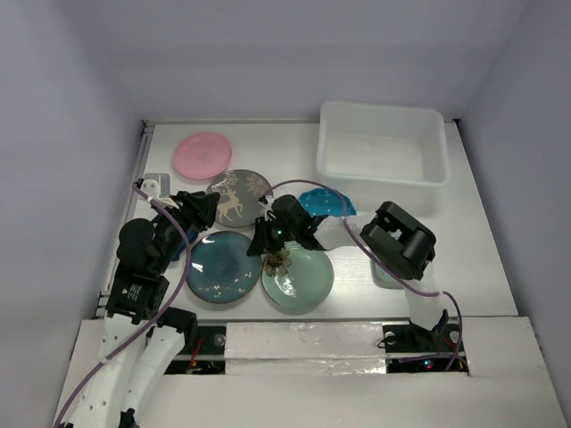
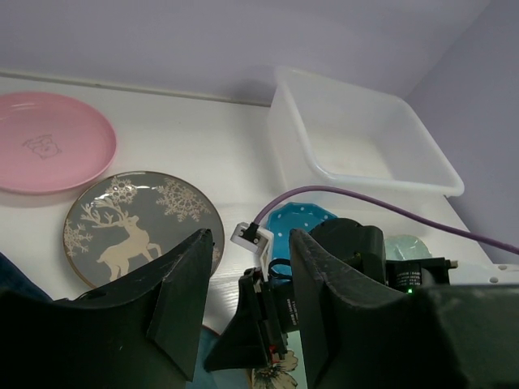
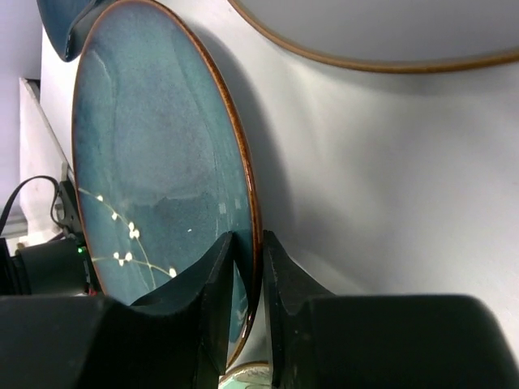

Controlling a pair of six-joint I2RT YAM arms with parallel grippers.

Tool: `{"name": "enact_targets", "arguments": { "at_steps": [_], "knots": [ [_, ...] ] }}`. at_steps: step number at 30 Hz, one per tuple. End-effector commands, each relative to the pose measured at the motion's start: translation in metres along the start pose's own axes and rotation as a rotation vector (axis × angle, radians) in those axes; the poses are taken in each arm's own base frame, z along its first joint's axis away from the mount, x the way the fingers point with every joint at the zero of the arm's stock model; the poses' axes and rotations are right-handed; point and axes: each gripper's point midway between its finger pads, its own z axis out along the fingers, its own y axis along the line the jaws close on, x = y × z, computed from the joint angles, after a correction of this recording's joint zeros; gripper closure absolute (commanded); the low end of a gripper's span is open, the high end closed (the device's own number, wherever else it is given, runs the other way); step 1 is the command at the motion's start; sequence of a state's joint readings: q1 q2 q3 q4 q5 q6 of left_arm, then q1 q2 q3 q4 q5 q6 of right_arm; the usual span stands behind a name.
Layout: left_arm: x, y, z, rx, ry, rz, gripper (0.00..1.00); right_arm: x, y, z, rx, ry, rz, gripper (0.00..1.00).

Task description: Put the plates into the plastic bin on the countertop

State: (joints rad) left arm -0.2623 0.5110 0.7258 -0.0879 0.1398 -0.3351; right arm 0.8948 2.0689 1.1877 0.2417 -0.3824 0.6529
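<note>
Fingers [image 3: 212, 284] of the right gripper [image 3: 248, 240] are seen drawn close on either side of the far-right rim of the dark teal plate [image 1: 221, 266]. The rim appears to be pinched between them, though no lift off the countertop [image 1: 482, 259] is evident. The left gripper [image 2: 250, 243] is held with its fingers partly open and nothing between them, just near of the grey deer plate [image 1: 234, 198]. The plastic bin [image 1: 332, 147], at the far right, is shown with no plate in it, so the task is judged to be barely begun. The pink plate [image 1: 202, 154] at the far left, the grey deer plate beside it, the blue scalloped plate [image 1: 323, 201] just off the bin's near-left corner, and the pale green flowered plate [image 1: 299, 278] at the near middle are all seen on the countertop. The pale green rectangular plate [image 2: 403, 245] is largely hidden by the right arm and can be made out only in part. All the plates are left to be placed, the teal one apparently first.
</note>
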Motion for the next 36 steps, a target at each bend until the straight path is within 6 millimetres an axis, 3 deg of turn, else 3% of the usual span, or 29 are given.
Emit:
{"name": "enact_targets", "arguments": {
  "at_steps": [1, 6, 12, 14, 16, 17, 20, 21, 23, 24, 27, 28, 31, 36],
  "knots": [
    [-0.011, -0.006, -0.002, 0.023, -0.044, 0.004, 0.6, -0.01, 0.014, -0.013, -0.035, -0.031, -0.055, 0.99],
    [-0.013, -0.008, -0.004, 0.03, -0.054, 0.002, 0.6, -0.031, 0.049, -0.039, -0.106, -0.093, -0.084, 1.0],
    [-0.02, -0.004, -0.01, 0.003, -0.086, 0.004, 0.6, -0.066, 0.098, -0.103, -0.173, -0.234, -0.137, 1.0],
    [-0.021, -0.006, -0.01, 0.012, -0.088, 0.005, 0.6, -0.095, 0.102, -0.135, -0.181, -0.33, -0.12, 1.0],
    [-0.02, -0.008, -0.011, 0.023, -0.087, 0.005, 0.6, -0.111, 0.096, -0.158, -0.186, -0.389, -0.102, 1.0],
    [-0.02, -0.009, -0.012, 0.027, -0.088, 0.004, 0.6, -0.133, 0.087, -0.178, -0.187, -0.454, -0.074, 1.0],
    [-0.023, -0.01, -0.015, 0.031, -0.1, 0.005, 0.6, -0.165, 0.085, -0.223, -0.21, -0.569, -0.059, 1.0],
    [-0.024, -0.01, -0.016, 0.031, -0.105, 0.006, 0.6, -0.183, 0.076, -0.25, -0.187, -0.641, -0.053, 1.0],
    [-0.024, -0.013, -0.017, 0.043, -0.105, 0.002, 0.6, -0.206, 0.066, -0.283, -0.147, -0.736, -0.04, 1.0],
    [-0.025, -0.013, -0.018, 0.043, -0.109, 0.004, 0.6, -0.224, 0.044, -0.309, -0.1, -0.809, -0.019, 1.0],
    [-0.024, -0.018, -0.02, 0.062, -0.107, 0.002, 0.6, -0.252, 0.018, -0.359, -0.037, -0.921, 0.025, 1.0],
    [-0.025, -0.018, -0.02, 0.062, -0.11, 0.002, 0.6, -0.262, -0.005, -0.385, 0.002, -0.978, 0.053, 1.0],
    [-0.023, -0.023, -0.022, 0.083, -0.105, 0.001, 0.59, -0.278, -0.055, -0.426, 0.109, -1.072, 0.148, 1.0],
    [-0.024, -0.024, -0.024, 0.083, -0.11, 0.0, 0.59, -0.289, -0.139, -0.464, 0.371, -1.142, 0.261, 1.0]
  ]
}}
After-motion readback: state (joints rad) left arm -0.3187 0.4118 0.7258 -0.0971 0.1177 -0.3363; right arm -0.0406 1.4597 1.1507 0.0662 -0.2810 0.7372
